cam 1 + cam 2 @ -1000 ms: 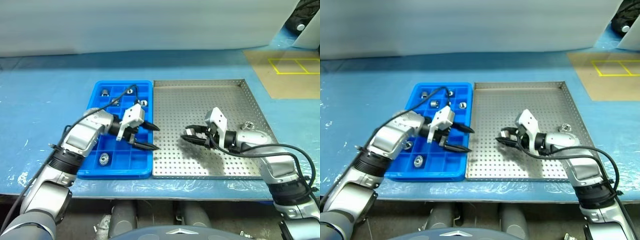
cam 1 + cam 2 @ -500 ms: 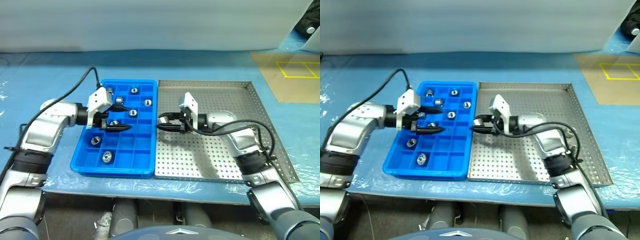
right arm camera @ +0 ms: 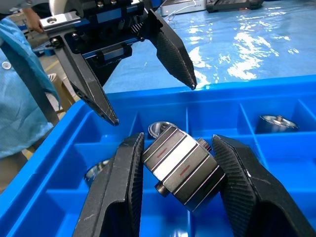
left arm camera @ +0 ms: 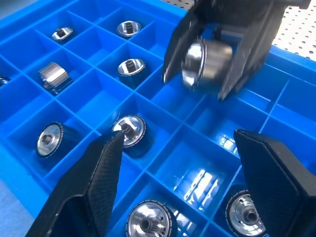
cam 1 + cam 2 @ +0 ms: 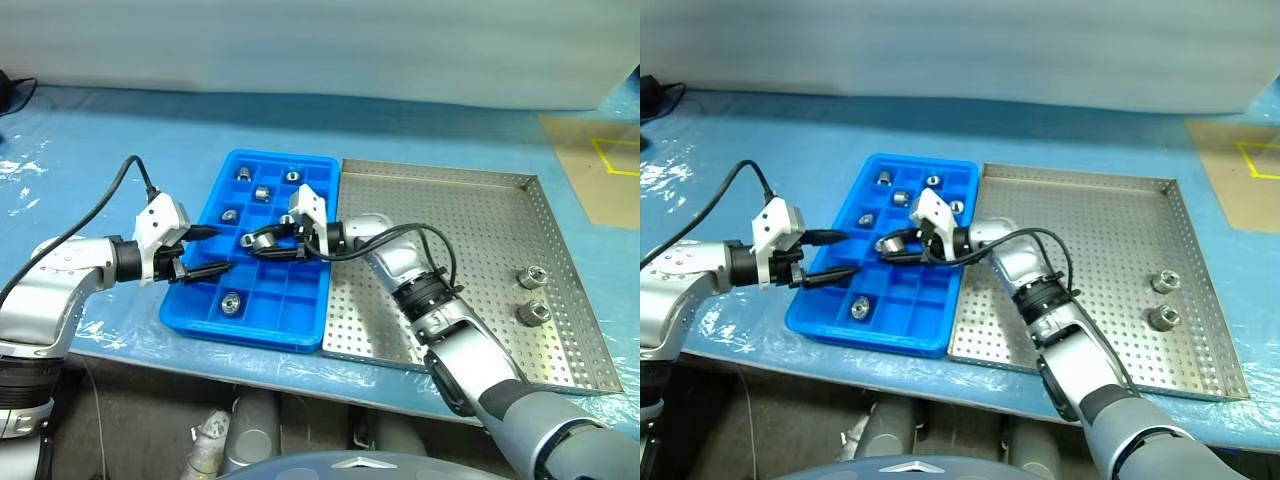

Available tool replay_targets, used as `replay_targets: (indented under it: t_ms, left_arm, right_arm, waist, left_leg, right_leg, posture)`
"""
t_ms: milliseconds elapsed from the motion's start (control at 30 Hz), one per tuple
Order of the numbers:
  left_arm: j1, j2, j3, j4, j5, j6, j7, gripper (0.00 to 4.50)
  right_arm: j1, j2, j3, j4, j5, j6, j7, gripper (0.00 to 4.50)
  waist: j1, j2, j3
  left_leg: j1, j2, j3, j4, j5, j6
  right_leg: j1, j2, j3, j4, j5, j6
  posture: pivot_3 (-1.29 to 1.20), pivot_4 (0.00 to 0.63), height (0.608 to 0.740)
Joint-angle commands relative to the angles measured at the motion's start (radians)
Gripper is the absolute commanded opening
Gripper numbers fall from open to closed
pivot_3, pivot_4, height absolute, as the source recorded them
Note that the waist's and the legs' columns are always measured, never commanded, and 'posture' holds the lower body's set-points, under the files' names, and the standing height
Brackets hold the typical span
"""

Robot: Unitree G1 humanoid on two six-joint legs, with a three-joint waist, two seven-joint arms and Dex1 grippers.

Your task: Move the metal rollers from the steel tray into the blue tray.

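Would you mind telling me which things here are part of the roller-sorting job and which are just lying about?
Part of the job:
- steel tray with two rollers left
- blue tray with rollers in its compartments
- right gripper, shut on a roller over the blue tray
- left gripper, open beside it

Lying about:
- brown board with yellow lines
- blue table cover

The desk (image 5: 120,130) is covered with a blue sheet. The blue tray (image 5: 262,330) and the steel tray (image 5: 470,260) lie side by side near its front edge, touching. A brown board (image 5: 600,165) lies toward the far right corner.
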Motion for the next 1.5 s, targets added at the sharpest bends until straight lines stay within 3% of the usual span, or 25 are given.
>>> replay_targets:
  t_ms: [33,633,833,933,1200,1500]
  left_arm:
    - [0.008,0.015,0.03,-0.059,-0.031,0.017,0.015,3.77]
    - [-0.029,0.006,-0.042,-0.045,-0.04,0.018,0.006,3.77]
    - [-0.039,-0.006,-0.064,-0.043,-0.045,0.016,0.003,3.77]
    - [-0.077,-0.026,-0.095,-0.025,-0.044,0.01,-0.009,3.77]
    - [-0.273,-0.153,-0.251,0.143,0.007,-0.071,-0.083,3.77]
    - [-0.522,-0.418,-0.417,0.475,0.094,-0.253,-0.222,3.77]
  right_arm:
    - [-0.021,0.004,-0.026,-0.008,0.007,-0.033,0.03,1.75]
    - [0.083,-0.035,-0.012,-0.135,0.019,0.102,0.108,1.75]
    - [0.08,-0.04,-0.026,-0.157,0.032,0.176,0.091,3.7]
    - [0.082,-0.051,-0.049,-0.188,0.036,0.176,0.071,3.7]
    - [0.172,-0.19,-0.148,-0.408,0.08,0.275,0.008,3.7]
    - [0.38,-0.392,-0.44,-0.695,0.191,0.467,-0.201,3.7]
  waist:
    - [0.004,0.0,0.0]
    - [0.003,0.0,0.0]
    - [0.003,0.0,0.0]
    - [0.005,0.0,0.0]
    - [-0.006,-0.001,0.0]
    - [-0.057,-0.001,-0.001]
  left_leg:
    - [0.0,0.0,0.0,0.0,0.0,0.0]
    - [0.001,0.001,-0.001,0.0,0.001,-0.002]
    - [0.001,0.001,-0.001,0.0,0.003,-0.005]
    - [0.001,0.001,-0.001,0.0,0.003,-0.005]
    - [0.002,0.001,0.001,0.002,0.005,-0.007]
    - [0.003,-0.001,0.003,0.006,0.004,-0.007]
  right_leg:
    - [0.0,0.0,0.0,0.0,0.0,0.0]
    - [0.0,0.001,0.0,0.001,0.0,-0.001]
    - [0.0,0.001,0.0,0.001,0.0,-0.001]
    - [0.0,0.001,0.0,0.001,0.0,-0.001]
    - [0.001,0.002,0.001,0.004,0.001,-0.001]
    - [0.001,0.003,0.008,0.008,0.001,0.0]
  posture:
    - [0.34,0.15,0.74]
    - [0.31,0.15,0.74]
    - [0.29,0.15,0.74]
    - [0.25,0.15,0.74]
    - [0.05,0.15,0.74]
    - [-0.27,0.15,0.74]
